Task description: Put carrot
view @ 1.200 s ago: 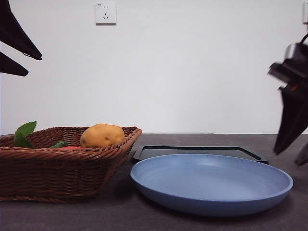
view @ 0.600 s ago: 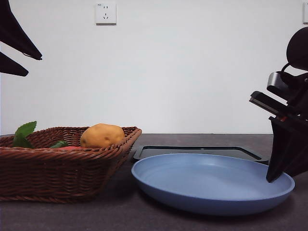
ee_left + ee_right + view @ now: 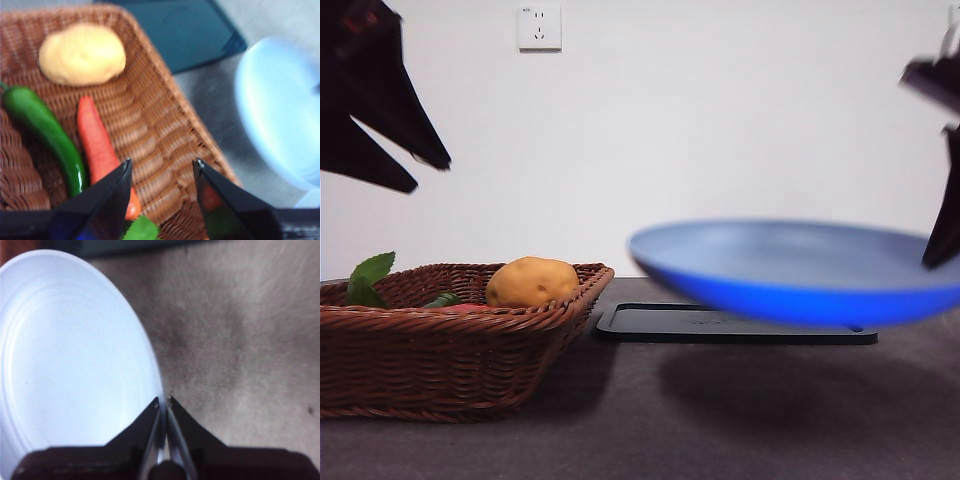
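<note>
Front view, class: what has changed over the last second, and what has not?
The right gripper came in, clamped the blue plate by its rim and lifted it off the table. The left gripper, open, moved in over the basket. Potato, carrot and black tray stayed put.

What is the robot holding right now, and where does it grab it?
The right gripper pinches the blue plate by its rim, lifted off the table. The left gripper hangs open above the carrot in the basket, holding nothing.
</note>
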